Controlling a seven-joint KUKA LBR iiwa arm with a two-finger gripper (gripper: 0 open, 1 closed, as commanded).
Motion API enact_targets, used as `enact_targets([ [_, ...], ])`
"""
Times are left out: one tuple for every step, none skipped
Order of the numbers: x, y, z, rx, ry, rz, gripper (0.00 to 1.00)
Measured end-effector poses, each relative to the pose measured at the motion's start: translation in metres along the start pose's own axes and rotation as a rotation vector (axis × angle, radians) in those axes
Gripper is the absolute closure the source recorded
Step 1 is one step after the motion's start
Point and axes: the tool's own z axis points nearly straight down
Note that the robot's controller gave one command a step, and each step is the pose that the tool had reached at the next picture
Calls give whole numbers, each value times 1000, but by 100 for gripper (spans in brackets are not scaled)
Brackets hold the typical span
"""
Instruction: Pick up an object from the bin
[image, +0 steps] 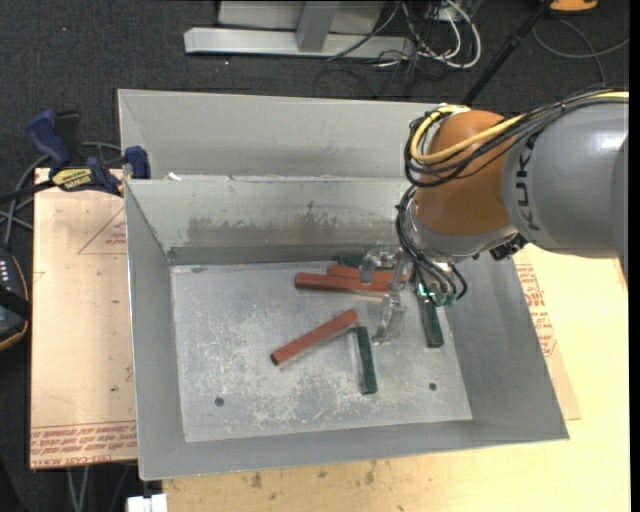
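The gripper (389, 315) hangs right of centre in the bin (250, 400), just by the far end of 1 dark green stick (366, 365), whose long axis runs toward the near wall. I cannot tell whether the jaws are open or closed.

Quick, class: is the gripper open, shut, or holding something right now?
Gripper: cannot be told; it hangs by a dark green stick and a red-brown stick, right of the bin's middle.

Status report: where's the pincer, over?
Pincer down in bin, right of centre. Red stick and green stick right beside it. Other sticks crowd its far side.
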Motion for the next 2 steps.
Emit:
enact_targets([
  [33,45,71,-1,1,-112,0],
  [29,43,66,0,-8,-109,100],
])
